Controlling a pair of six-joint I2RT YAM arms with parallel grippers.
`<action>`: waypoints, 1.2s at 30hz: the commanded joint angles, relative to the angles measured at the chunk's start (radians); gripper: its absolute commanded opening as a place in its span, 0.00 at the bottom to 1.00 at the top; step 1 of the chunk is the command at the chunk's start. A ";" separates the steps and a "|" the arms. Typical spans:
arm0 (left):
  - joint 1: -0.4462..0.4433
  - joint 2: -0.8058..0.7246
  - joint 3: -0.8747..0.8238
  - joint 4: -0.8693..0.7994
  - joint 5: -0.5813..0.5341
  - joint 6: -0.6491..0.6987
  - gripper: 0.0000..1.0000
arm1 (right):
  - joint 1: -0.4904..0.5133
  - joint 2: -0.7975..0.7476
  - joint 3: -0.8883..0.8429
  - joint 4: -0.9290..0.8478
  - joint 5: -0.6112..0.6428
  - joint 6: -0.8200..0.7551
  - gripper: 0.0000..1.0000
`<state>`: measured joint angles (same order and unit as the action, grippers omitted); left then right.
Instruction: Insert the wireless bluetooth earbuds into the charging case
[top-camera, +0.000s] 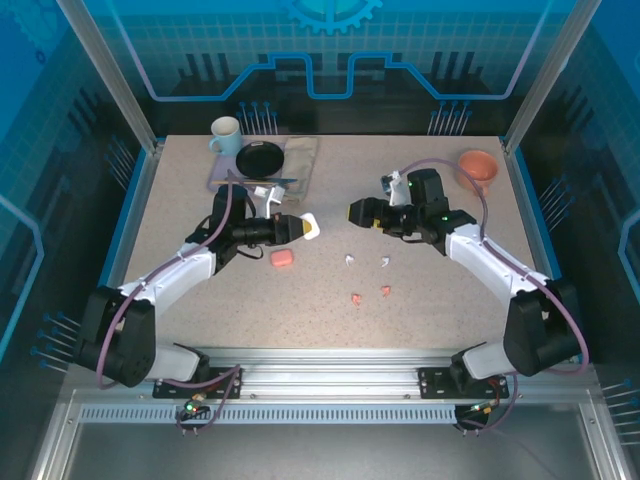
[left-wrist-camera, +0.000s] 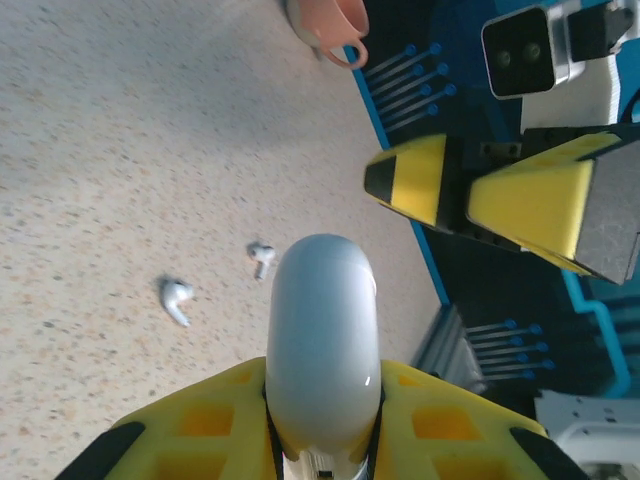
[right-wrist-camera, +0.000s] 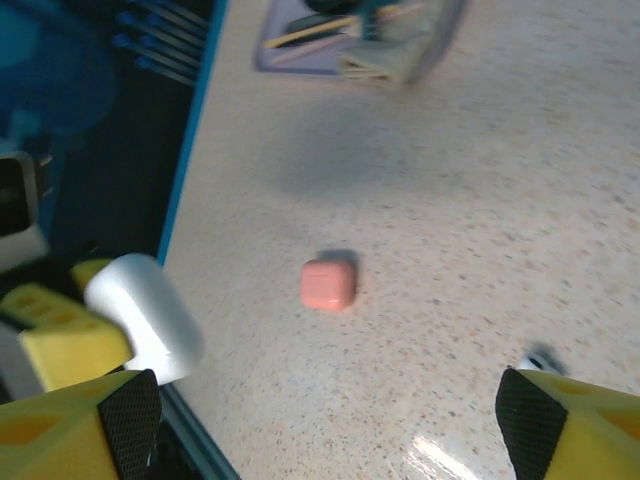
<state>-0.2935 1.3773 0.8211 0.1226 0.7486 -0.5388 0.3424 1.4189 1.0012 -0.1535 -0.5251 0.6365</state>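
Left gripper clenches the white charging case over mid-tabletop. Right gripper hangs released, facing it; four earbuds lie toward the front edge.

Arms shelled in white and black, mauve cables looped behind the wrists, fingers padded yellow and tipped black

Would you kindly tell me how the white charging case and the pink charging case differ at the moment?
The white charging case is clamped in the left end effector; the pink charging case lies free on the tabletop. The white one looks longer, the pink one squatter. Both are smooth, rounded and closed.
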 joint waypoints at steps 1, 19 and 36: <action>-0.001 0.010 0.067 -0.107 0.140 0.064 0.01 | 0.024 -0.007 -0.017 0.127 -0.119 -0.091 0.89; -0.008 0.042 0.112 -0.148 0.152 0.084 0.00 | 0.163 0.162 0.102 0.086 -0.047 -0.121 0.84; -0.008 0.018 0.129 -0.172 0.158 0.103 0.00 | 0.041 0.085 -0.007 0.072 -0.038 -0.093 0.78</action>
<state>-0.2974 1.4128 0.9203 -0.0410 0.8726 -0.4637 0.3870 1.5635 1.0046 -0.0746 -0.5385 0.5350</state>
